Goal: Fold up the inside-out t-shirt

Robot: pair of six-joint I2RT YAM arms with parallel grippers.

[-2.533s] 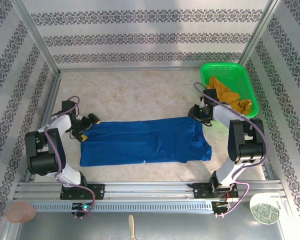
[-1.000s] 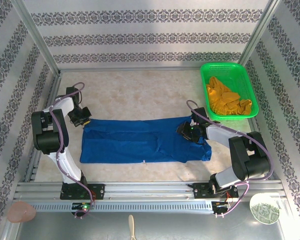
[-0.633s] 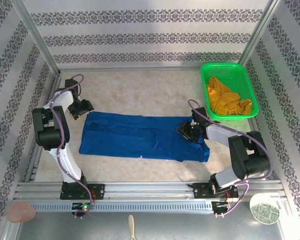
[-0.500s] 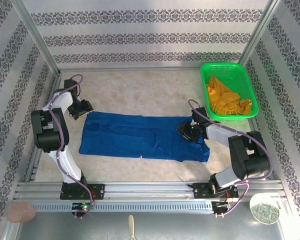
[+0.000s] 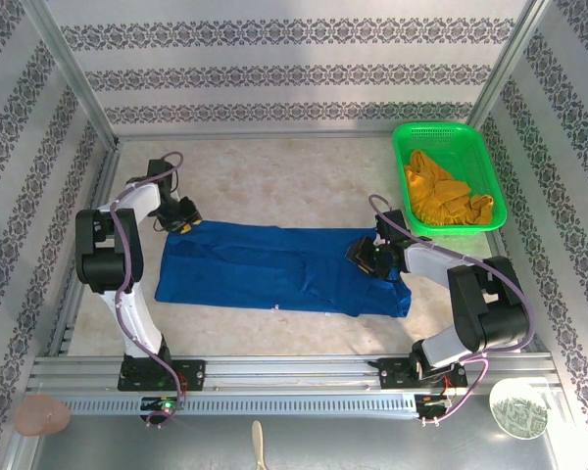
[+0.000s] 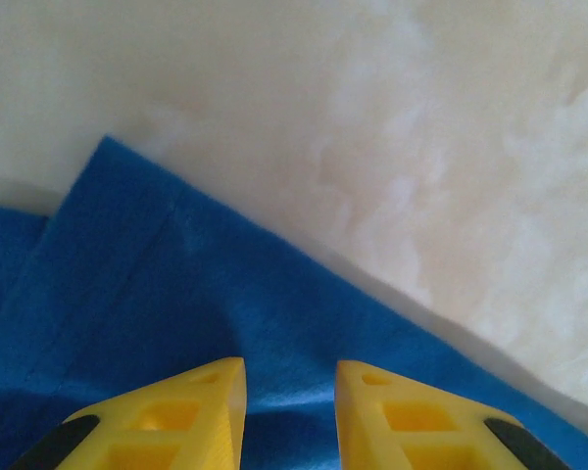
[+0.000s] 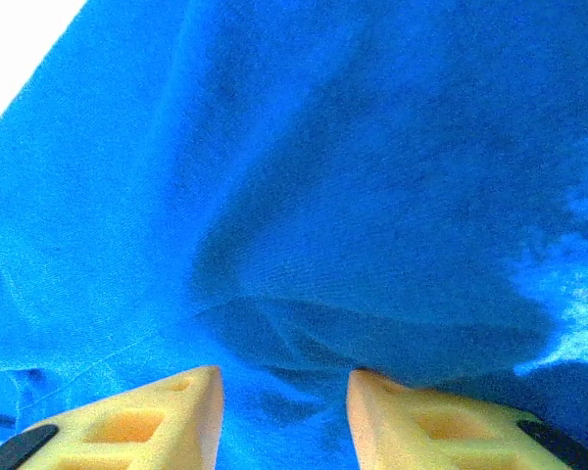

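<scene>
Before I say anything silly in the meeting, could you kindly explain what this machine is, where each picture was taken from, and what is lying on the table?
These are two robot arms bolted at the near edge of a pale table, each ending in a two-finger gripper. The top picture looks down from above and behind the arms. The other two come from cameras on the wrists, so the yellow wedges there are each gripper's own fingers.

A royal-blue cloth t-shirt lies folded into a long strip between the arms. The left gripper hovers mostly shut over its far left corner, holding nothing. The right gripper is down on the shirt's right end, its fingers apart with a ridge of cloth between them. Whether that cloth is pinched, I cannot tell.

At the far right, a green plastic basket holds a mustard-yellow garment.
</scene>
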